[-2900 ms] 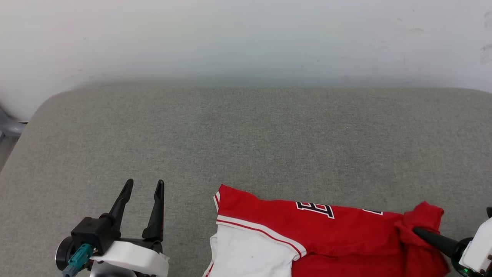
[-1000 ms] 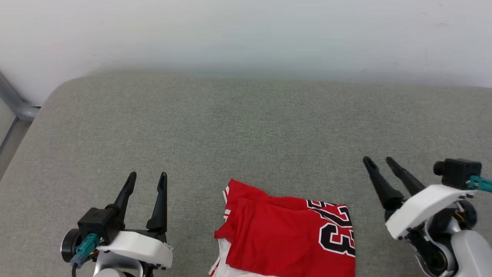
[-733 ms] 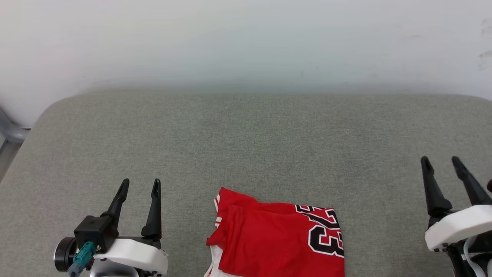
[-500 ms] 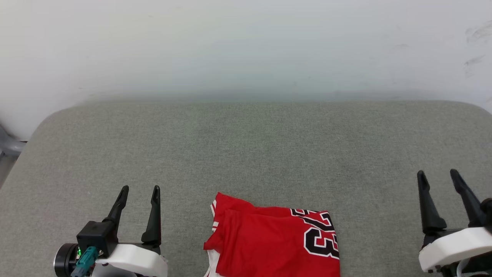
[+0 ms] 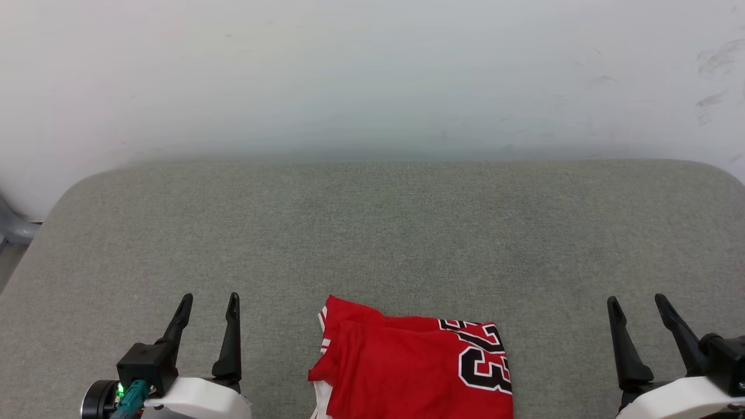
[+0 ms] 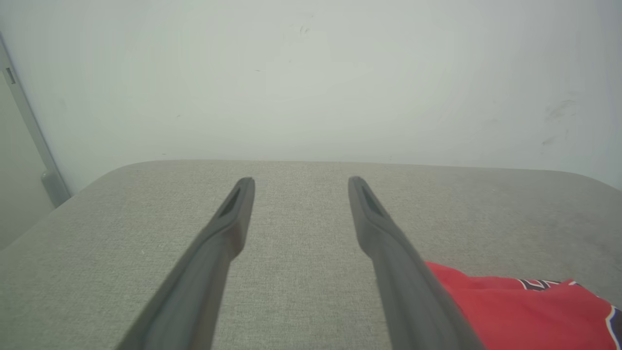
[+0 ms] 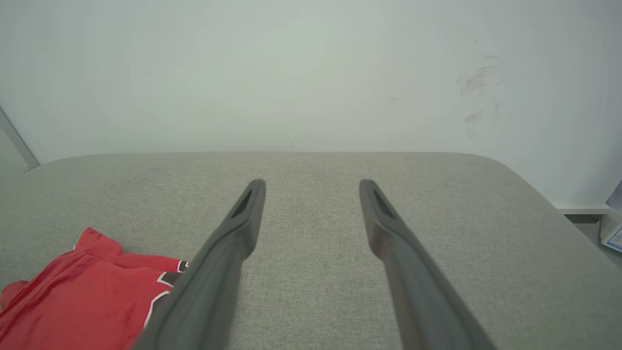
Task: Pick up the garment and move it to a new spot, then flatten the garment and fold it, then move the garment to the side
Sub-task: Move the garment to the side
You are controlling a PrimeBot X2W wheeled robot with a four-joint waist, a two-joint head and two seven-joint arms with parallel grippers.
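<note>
Partly seen jersey (image 5: 401,372): folded on grey desk (image 5: 372,233), lower part cut off; number 23 readable.
Left gripper (image 5: 210,298): jaws released, empty.
Right gripper (image 5: 636,299): jaws released, empty.

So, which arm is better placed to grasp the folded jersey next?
Probably the left: the open left tool stands nearer the garment than the open right tool; both touch nothing.
</note>
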